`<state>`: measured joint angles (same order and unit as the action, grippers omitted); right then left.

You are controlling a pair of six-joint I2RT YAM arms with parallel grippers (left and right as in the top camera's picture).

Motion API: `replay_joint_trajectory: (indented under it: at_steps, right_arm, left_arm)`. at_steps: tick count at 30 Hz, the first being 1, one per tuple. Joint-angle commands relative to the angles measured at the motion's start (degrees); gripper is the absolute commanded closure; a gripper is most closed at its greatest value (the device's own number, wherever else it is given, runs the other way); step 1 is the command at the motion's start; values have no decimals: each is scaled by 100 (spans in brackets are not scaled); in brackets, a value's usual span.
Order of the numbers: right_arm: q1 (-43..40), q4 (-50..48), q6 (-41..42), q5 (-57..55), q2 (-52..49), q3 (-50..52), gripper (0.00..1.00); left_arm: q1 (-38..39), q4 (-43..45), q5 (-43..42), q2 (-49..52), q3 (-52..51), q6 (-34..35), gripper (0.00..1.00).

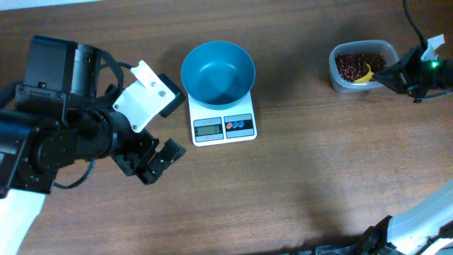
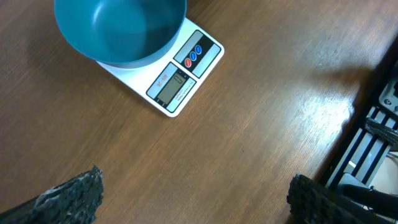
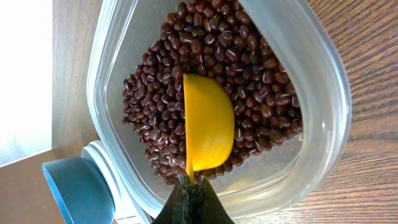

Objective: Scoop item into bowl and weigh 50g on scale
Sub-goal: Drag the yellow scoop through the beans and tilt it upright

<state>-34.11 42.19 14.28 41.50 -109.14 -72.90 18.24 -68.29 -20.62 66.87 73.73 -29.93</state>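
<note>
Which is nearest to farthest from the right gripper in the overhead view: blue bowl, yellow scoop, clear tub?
1. yellow scoop, held in the right gripper.
2. clear tub, around the scoop, table's right end.
3. blue bowl, on the scale, centre.

1. The table [image 1: 297,177] I work at is brown wood with a visible grain.
2. The white square scale [image 1: 224,126] rests flat on it, its display and red and blue buttons turned toward my side.
3. The clear plastic tub [image 1: 343,86] stands on the wood well to the right of the scale, a little farther from me.
</note>
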Motion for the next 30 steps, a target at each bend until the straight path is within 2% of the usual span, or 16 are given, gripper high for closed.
replay_joint_trajectory:
  at_steps: [1,9,17,30]
  right_arm:
    - [-127,72,-601,-393,-179,157,96]
    - [-168,50,-831,225,-179,144,96]
    - [-654,46,-785,1056,-179,142,96]
    - [-660,9,-782,1534,-179,142,96]
  left_arm:
    - [13,7,-59,4,39,72,2]
    - [13,7,-59,4,39,72,1]
    - [13,7,-59,4,39,72,2]
    - [13,7,-59,4,39,72,2]
